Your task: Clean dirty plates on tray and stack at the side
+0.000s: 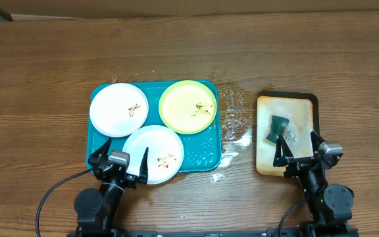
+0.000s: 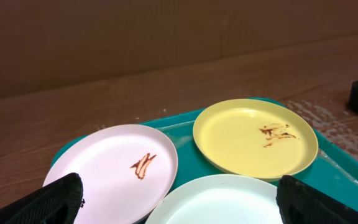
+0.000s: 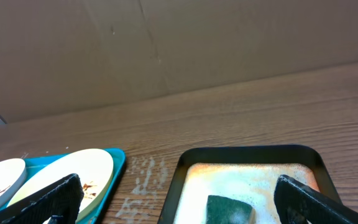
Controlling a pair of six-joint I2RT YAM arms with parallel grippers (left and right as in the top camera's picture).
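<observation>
Three of a kind in shape, all round, shallow and smooth: the far white plate (image 1: 118, 110), the yellow-green plate (image 1: 188, 106) and the near white plate (image 1: 153, 153) lie flat on the teal tray (image 1: 206, 157). That tray is a glossy plastic rectangle with rounded corners, a raised rim and a pebbled floor. On it the far white plate sits at 10 o'clock, the yellow-green one at 1 o'clock and the near white one at 6 o'clock, its edge reaching the tray's near rim. Each plate bears thin brown smears near its middle.

The left gripper (image 1: 122, 155) hovers at the tray's 6 o'clock edge, over the near white plate. Its matte black fingers (image 2: 61, 199) are spread as wide as they go, with nothing between them.

At 3 o'clock from the teal tray lies a smaller tan tray (image 1: 288, 97) with a dark rim, its floor filmed with pale foam. A dark green sponge (image 1: 279, 128), blocky with a pinched waist, rests on it. The right gripper (image 1: 295, 137) hangs over this tray's 6 o'clock end, jaws fully apart and empty, the sponge just ahead of them.

Between the trays a wet patch (image 1: 235, 112) glistens on the wood-grain table (image 1: 45, 66).
</observation>
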